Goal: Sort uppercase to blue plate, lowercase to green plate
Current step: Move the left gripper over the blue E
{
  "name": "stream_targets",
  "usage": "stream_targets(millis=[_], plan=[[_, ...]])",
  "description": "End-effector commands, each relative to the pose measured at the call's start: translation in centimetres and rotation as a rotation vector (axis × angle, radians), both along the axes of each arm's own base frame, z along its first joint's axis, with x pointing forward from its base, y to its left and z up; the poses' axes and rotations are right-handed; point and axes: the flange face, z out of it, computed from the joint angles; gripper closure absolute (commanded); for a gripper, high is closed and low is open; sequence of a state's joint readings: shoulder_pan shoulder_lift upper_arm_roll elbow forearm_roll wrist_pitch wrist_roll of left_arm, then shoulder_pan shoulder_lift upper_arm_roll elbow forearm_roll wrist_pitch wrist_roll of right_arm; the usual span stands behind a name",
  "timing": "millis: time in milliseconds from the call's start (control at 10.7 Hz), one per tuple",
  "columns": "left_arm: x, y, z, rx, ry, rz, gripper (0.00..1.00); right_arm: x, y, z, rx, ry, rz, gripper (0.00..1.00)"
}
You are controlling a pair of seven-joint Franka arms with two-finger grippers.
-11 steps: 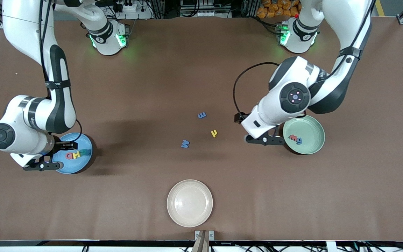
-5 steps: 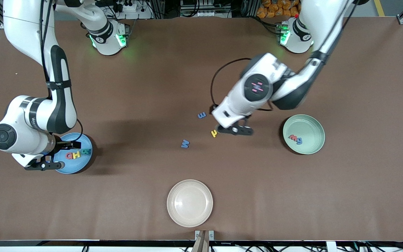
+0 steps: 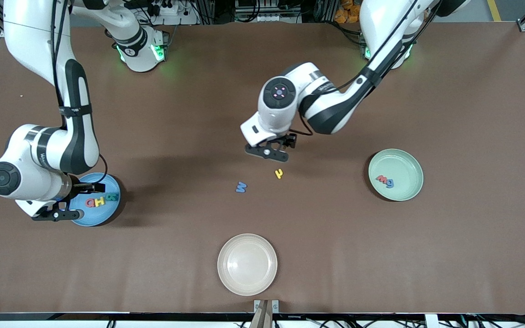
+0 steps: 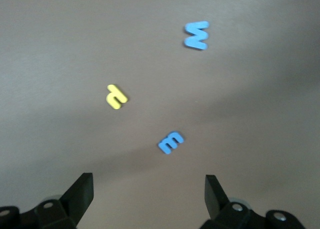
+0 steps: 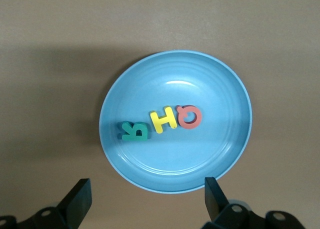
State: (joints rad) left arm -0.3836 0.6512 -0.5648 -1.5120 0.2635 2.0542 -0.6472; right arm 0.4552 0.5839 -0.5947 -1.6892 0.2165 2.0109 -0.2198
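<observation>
Front view: the left claw hangs with fingers spread and empty over the blue m at mid-bench, with the yellow h and blue M lying nearer the camera than it. The right claw hovers released and empty over the blue plate at the right arm's end, which holds R, H and Q in a row. The green plate, toward the left arm's end, holds a red m and a small blue-grey letter; a beige plate sits nearest the camera.
</observation>
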Motion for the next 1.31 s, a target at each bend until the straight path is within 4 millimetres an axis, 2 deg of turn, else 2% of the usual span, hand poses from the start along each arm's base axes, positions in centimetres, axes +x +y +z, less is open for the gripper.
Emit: stream_targets(millis=[0,280,654,934,1214], plan=[[-2.0,-1.5,-1.5,-0.014,-0.029,-0.109,0.01,-0.3,-0.3,-0.1,0.02,0.013,-0.006,0.0],[-4.0,-2.3,-3.8,-0.037,-0.069,-0.264,0.0,-0.5,-0.1,-0.3,0.022,0.027,-0.011,0.0],[-4.0,-1.5,-5.3,-0.057,-0.1,-0.501,0.0,-0.7,0.0,0.0,0.03,0.042,-0.016,0.0],[-5.7,-1.7,-8.1,-0.098,-0.191,-0.639,0.0,-0.8,-0.4,0.0,0.031,0.045,-0.022,0.0],[-6.5,-1.5,-9.2,-0.085,-0.227,-0.742,0.0,-0.8,-0.5,0.0,0.031,0.045,-0.024,0.0]])
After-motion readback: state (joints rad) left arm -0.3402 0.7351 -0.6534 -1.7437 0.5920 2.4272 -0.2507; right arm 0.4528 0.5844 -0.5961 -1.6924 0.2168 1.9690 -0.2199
